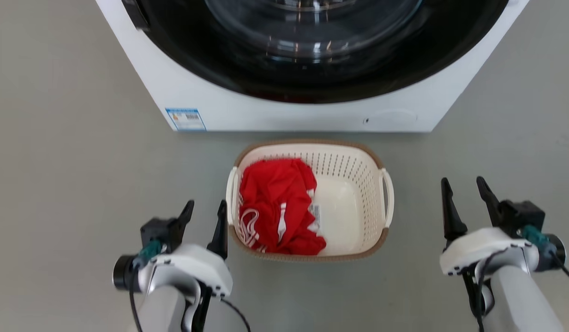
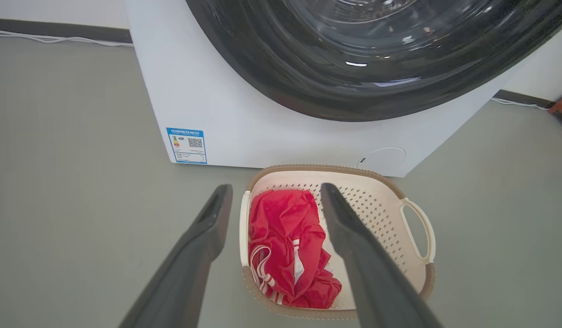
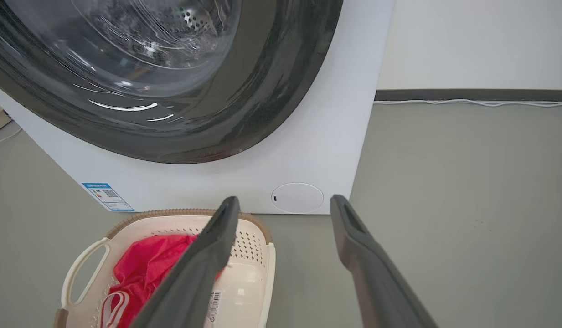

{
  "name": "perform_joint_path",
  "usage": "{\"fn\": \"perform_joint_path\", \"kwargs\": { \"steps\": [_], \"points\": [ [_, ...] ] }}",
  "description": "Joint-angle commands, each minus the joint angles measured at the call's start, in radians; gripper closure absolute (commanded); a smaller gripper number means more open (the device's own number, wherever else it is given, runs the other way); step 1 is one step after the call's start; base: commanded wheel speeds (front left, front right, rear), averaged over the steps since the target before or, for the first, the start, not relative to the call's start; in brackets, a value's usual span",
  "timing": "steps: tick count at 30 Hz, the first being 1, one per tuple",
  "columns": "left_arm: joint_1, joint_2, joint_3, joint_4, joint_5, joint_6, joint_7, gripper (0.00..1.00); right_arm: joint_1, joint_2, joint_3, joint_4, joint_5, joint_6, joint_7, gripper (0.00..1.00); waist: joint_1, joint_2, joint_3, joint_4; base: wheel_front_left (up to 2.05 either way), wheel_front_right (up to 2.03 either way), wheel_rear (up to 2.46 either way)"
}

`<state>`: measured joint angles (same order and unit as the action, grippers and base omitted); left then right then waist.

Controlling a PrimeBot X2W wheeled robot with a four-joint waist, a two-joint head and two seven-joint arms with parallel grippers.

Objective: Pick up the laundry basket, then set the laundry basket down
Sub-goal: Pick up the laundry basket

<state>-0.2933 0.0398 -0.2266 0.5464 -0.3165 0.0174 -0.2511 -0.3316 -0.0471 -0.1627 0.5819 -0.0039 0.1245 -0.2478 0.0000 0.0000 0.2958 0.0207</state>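
**Head view.** The laundry basket (image 1: pixel 344 212) stands on the grey floor (image 1: pixel 58 184) at frame centre, just below the white washing machine (image 1: pixel 266 108), whose dark round door runs along the top edge. A crumpled red garment (image 1: pixel 275 198) with white stripes lies in the left half of the basket, and the right half of its bottom is bare. A white loop handle projects from each side, the left handle (image 1: pixel 230 193) and the right handle (image 1: pixel 388 193). A blue-bordered label (image 1: pixel 186 119) sits at the lower left corner of the machine's front.

The left gripper (image 1: pixel 206 207) — lower left of the frame — has its two dark fingers spread apart with nothing between them. Its inner finger is just beside the left handle, but does not touch it. The right gripper (image 1: pixel 464 182) — lower right — is likewise spread and holds nothing, well apart from the right handle.

**Left wrist view.** One finger overlaps the floor and the other the basket's interior.

**Right wrist view.** The basket lies at lower left. One finger crosses its wall and the other the floor.
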Motion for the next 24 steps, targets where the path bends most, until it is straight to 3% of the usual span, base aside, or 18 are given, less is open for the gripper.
{"fn": "perform_joint_path", "kwargs": {
  "steps": [1,13,24],
  "points": [
    [-0.075,0.01,0.015,0.016,-0.019,0.007,-0.011,0.0,-0.059,-0.003,0.018,0.03,-0.002,0.006,-0.014,0.0,0.0,0.0,0.066,0.003,0.0,0.0,0.0],
    [-0.307,0.01,-0.074,0.233,-0.088,0.003,-0.011,0.0,-0.259,-0.003,0.007,0.251,-0.037,0.006,-0.014,0.0,0.0,0.0,0.231,0.006,0.0,0.0,0.0],
    [-0.495,0.01,-0.165,0.426,-0.143,0.01,-0.009,0.0,-0.379,-0.003,0.003,0.352,-0.062,0.006,-0.014,0.0,0.0,0.0,0.346,-0.002,0.0,0.0,0.0]
  ]
}}
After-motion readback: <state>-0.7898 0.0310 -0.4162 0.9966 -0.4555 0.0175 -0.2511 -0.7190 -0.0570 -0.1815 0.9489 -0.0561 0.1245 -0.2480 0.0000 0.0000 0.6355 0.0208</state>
